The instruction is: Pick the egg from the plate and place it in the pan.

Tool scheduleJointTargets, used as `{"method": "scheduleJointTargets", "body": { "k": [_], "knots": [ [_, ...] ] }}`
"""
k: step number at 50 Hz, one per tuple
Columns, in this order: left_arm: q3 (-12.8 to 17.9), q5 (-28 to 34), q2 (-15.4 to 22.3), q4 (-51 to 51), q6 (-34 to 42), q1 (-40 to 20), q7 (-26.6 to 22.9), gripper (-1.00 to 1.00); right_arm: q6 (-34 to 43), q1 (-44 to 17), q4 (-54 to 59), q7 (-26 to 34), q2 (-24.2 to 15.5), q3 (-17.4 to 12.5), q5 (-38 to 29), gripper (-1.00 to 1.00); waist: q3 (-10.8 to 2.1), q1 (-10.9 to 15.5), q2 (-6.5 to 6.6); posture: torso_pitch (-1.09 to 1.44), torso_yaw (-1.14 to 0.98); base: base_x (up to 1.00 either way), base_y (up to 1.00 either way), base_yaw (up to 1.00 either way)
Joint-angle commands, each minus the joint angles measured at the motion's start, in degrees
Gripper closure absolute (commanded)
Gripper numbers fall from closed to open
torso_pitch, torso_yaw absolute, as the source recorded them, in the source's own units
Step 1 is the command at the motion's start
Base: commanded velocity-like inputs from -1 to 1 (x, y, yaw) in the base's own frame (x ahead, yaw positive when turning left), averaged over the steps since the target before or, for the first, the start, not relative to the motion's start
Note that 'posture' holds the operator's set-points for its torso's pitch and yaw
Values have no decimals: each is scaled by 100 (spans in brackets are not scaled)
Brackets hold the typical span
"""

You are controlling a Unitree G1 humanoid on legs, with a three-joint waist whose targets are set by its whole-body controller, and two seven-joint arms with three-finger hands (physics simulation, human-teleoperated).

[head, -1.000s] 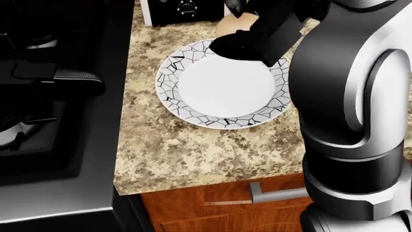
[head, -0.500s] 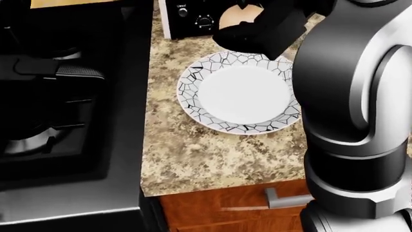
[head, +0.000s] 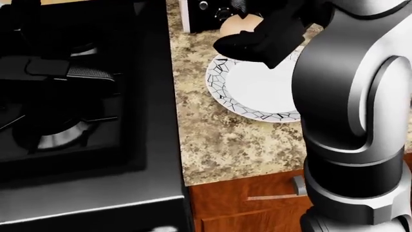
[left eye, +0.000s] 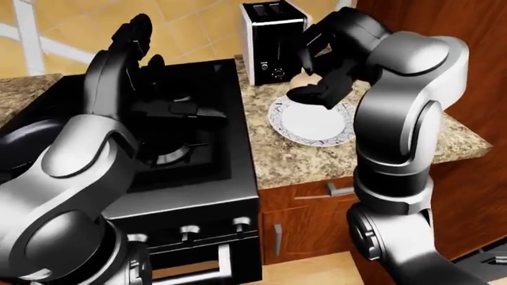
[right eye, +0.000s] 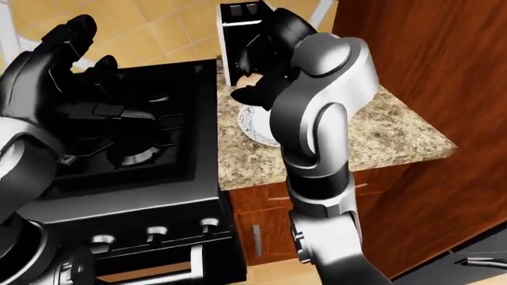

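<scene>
The head view swings toward the stove (head: 77, 96) — everything in it slides right. The counter's left edge sits much nearer the middle of the picture than a second ago, and the black cooktop fills nearly the whole left half. The plate (head: 254, 92) drifts right and up, its right rim passing behind the right arm. The toaster (head: 206, 14) slips mostly out at the top. The right hand (head: 261, 36) holds the egg (head: 233, 25) at about the same spot in the picture, so it now hangs over the plate's upper-left rim — nearer the counter's stove-side edge than before.
</scene>
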Motion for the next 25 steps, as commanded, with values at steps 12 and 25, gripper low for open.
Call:
{"method": "scheduleJointTargets", "body": {
  "k": [12,25],
  "knots": [
    [140,126,81,-66,-192,-214,29,-100,-123,-235,-137,-47,37,60,13,100,-55,-35,526,0,0,0,28,0],
    [54,168,-23,-84,-199,-218,69,-100,-115,-100,-212,-89,99,76,5,100,-177,3,-106,0,0,0,30,0]
  ]
}}
